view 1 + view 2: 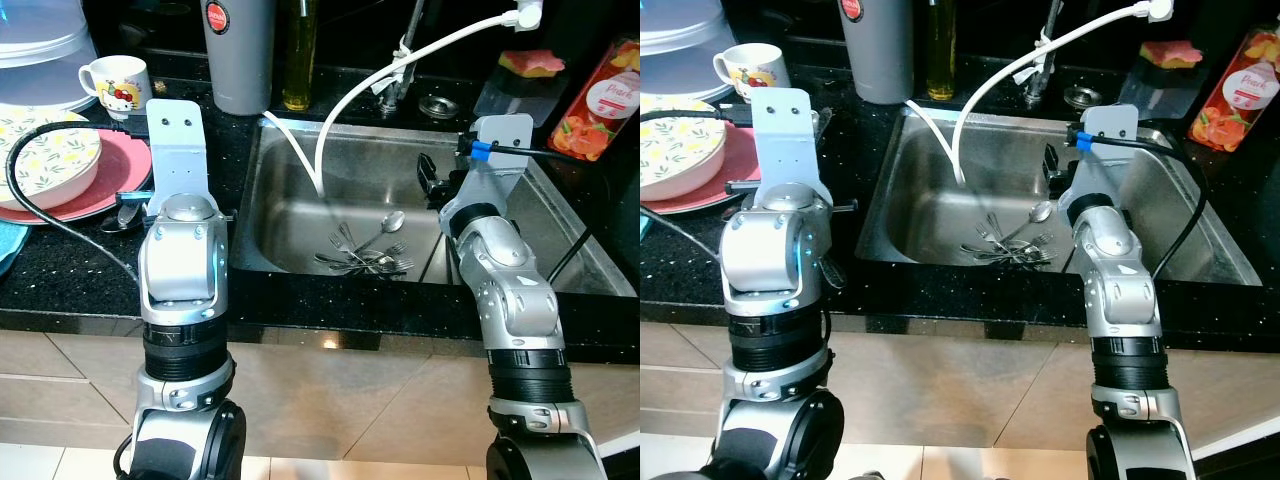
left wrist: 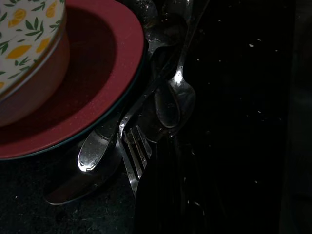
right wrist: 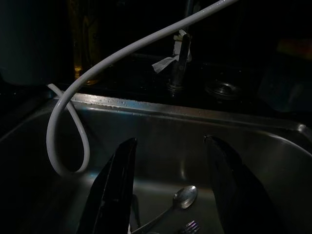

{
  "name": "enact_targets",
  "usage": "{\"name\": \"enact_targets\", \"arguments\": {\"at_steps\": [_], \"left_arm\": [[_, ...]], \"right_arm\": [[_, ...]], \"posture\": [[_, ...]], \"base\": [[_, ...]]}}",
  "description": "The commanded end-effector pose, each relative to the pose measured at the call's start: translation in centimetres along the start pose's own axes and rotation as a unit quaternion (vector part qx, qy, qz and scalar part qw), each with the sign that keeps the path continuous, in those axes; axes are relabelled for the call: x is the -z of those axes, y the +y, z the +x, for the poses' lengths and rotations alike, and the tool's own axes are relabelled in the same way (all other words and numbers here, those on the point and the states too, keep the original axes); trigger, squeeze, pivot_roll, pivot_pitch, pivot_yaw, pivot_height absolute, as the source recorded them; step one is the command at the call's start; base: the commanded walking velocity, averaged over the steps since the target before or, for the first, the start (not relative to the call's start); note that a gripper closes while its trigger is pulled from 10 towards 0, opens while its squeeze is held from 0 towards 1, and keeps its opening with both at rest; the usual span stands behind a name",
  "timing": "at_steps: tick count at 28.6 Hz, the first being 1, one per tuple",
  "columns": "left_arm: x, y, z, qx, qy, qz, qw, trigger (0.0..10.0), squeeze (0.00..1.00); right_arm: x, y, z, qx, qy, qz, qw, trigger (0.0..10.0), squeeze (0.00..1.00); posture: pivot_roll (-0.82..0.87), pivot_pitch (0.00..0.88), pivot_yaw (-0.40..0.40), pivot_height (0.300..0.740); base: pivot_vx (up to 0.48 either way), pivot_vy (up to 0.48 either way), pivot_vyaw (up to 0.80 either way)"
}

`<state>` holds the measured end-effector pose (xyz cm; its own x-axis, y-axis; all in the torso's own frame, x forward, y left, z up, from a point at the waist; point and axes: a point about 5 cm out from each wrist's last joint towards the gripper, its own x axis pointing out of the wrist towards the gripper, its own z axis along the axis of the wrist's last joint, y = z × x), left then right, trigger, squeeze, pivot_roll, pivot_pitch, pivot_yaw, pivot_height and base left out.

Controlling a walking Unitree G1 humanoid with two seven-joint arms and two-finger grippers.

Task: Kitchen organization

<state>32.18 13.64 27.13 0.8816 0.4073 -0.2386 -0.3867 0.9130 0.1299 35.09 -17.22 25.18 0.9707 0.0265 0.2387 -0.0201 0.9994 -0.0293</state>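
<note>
Cutlery waiting in the sink.
Right end effector (image 3: 170, 190), wide open, hangs high over the sink; left's state I cannot tell.

You see two silver jointed arms with black ribbed collars, grey bracket plates with screws, black cables.

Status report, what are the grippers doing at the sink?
Right gripper open over steel sink. Cutlery pile inside, untouched. White hose dangling beside. Left gripper hidden.
</note>
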Motion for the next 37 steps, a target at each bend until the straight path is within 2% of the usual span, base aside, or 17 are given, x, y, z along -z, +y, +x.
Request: {"name": "enact_targets", "arguments": {"at_steps": [1, 5, 6, 7, 8, 16, 20, 23, 24, 28, 37], "left_arm": [[0.0, -0.2, -0.2, -0.004, -0.001, 0.003, 1.0, 0.1, 0.0], [-0.2, -0.2, -0.3, -0.004, -0.009, 0.002, 1.0, 0.0, 0.0], [-0.2, -0.2, -0.2, -0.003, -0.009, 0.004, 1.0, 3.2, 0.0], [-0.2, -0.2, -0.2, -0.003, -0.009, 0.004, 1.0, 3.2, 0.0], [-0.1, -0.5, -0.2, 0.009, -0.013, 0.021, 1.0, 10.0, 1.0], [0.1, 0.2, 0.2, -0.015, -0.011, 0.029, 0.999, 10.0, 1.0], [0.5, 0.6, 0.4, -0.031, 0.011, 0.014, 0.999, 10.0, 1.0], [1.1, 0.9, 0.6, -0.039, 0.043, -0.012, 0.998, 10.0, 1.0], [1.5, 1.0, 0.7, -0.039, 0.068, -0.049, 0.996, 10.0, 0.0], [1.7, 1.2, 0.7, -0.044, 0.088, -0.078, 0.992, 10.0, 0.0], [2.4, 0.8, 0.8, -0.03, 0.109, -0.078, 0.991, 10.0, 0.0]], "right_arm": [[0.2, -0.1, 0.0, 0.001, 0.0, 0.002, 1.0, 10.0, 0.0], [0.3, -0.1, -0.1, 0.002, 0.001, 0.002, 1.0, 10.0, 0.0], [0.3, -0.1, -0.1, 0.002, 0.001, 0.001, 1.0, 10.0, 0.0], [0.3, -0.1, -0.1, 0.002, 0.001, 0.001, 1.0, 10.0, 0.0], [0.3, 0.0, -0.1, 0.002, 0.002, 0.002, 1.0, 10.0, 0.0], [0.5, 0.1, -0.1, 0.0, 0.002, 0.003, 1.0, 10.0, 0.0], [0.5, 0.2, -0.1, -0.001, 0.002, 0.004, 1.0, 10.0, 0.0], [0.5, 0.2, -0.1, -0.002, 0.002, 0.004, 1.0, 10.0, 0.0], [0.5, 0.2, 0.0, -0.002, 0.001, 0.004, 1.0, 10.0, 0.0], [0.5, 0.2, 0.0, -0.002, 0.001, 0.004, 1.0, 10.0, 0.0], [0.4, 0.2, 0.0, -0.003, -0.001, 0.004, 1.0, 10.0, 0.0]], "posture": [[0.21, 0.085, -0.062, 0.74], [0.21, 0.085, -0.062, 0.74], [0.21, 0.085, -0.062, 0.74], [0.21, 0.085, -0.062, 0.74], [0.21, 0.081, -0.06, 0.74], [0.22, 0.074, -0.058, 0.74], [0.22, 0.07, -0.058, 0.74], [0.22, 0.066, -0.058, 0.74], [0.22, 0.065, -0.058, 0.74], [0.22, 0.061, -0.057, 0.74], [0.22, 0.064, -0.06, 0.74]], "base": [[0.0, 0.0, 0.0], [0.0, 0.0, 0.0], [0.0, 0.0, 0.0], [0.0, 0.0, 0.0], [0.0, 0.0, 0.0], [0.0, 0.0, 0.0], [0.0, 0.0, 0.0], [0.0, 0.0, 0.0], [0.0, 0.0, 0.0], [0.0, 0.0, 0.0], [0.0, 0.0, 0.0]]}}
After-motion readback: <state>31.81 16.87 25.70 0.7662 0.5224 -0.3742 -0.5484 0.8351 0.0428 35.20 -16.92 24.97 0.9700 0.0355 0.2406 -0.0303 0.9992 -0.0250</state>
